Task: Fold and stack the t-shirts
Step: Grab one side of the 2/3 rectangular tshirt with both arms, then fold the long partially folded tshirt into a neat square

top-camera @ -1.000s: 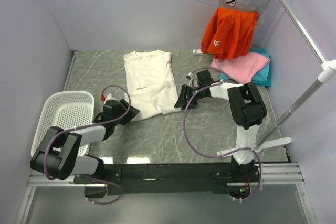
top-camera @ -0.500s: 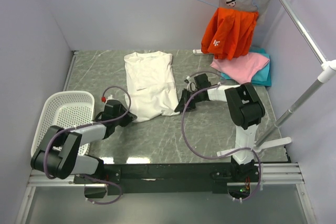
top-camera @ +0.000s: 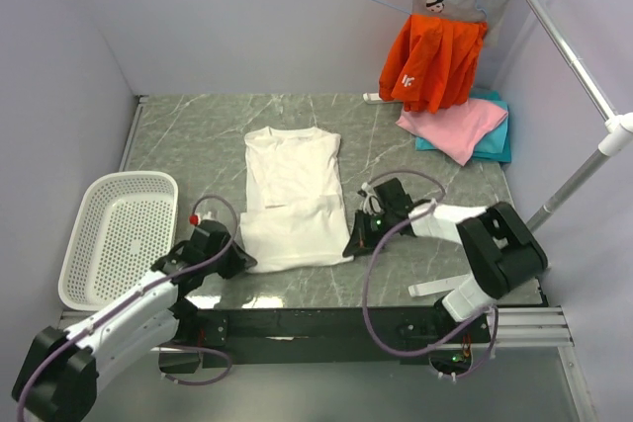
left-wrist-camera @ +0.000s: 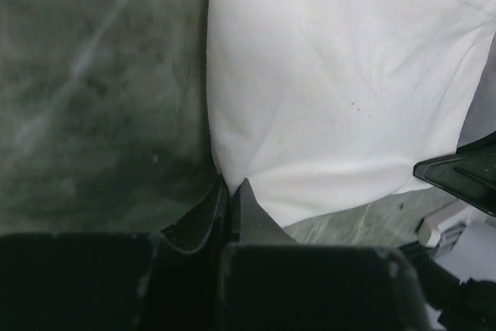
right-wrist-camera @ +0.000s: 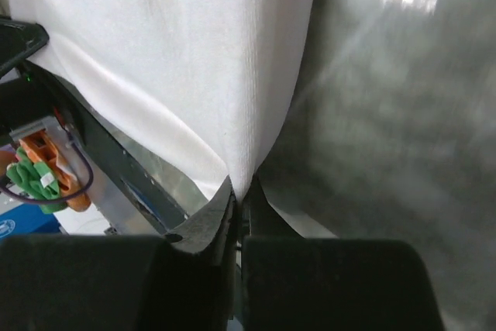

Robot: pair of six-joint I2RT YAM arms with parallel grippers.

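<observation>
A white t-shirt point(top-camera: 292, 195) lies flat in the middle of the table, its plain side up and its hem folded up to mid-shirt. My left gripper point(top-camera: 239, 260) is shut on the near fold's left corner; the left wrist view shows white cloth point(left-wrist-camera: 341, 91) pinched at the gripper's point(left-wrist-camera: 230, 186) tips. My right gripper point(top-camera: 353, 244) is shut on the near fold's right corner, and in the right wrist view the cloth point(right-wrist-camera: 201, 60) is pinched at that gripper's point(right-wrist-camera: 242, 193) closed tips. A pink t-shirt point(top-camera: 455, 126) lies on a teal t-shirt point(top-camera: 497, 142) at the back right.
A white mesh basket point(top-camera: 119, 234) sits at the left edge. An orange garment point(top-camera: 432, 61) hangs on a hanger at the back right. A slanted metal rack pole point(top-camera: 579, 76) and its foot point(top-camera: 440, 288) stand at the right.
Both grippers closed on the corners of the white t-shirt's near fold and drew back toward the near edge. The shirt slid nearer and slightly right with them.
</observation>
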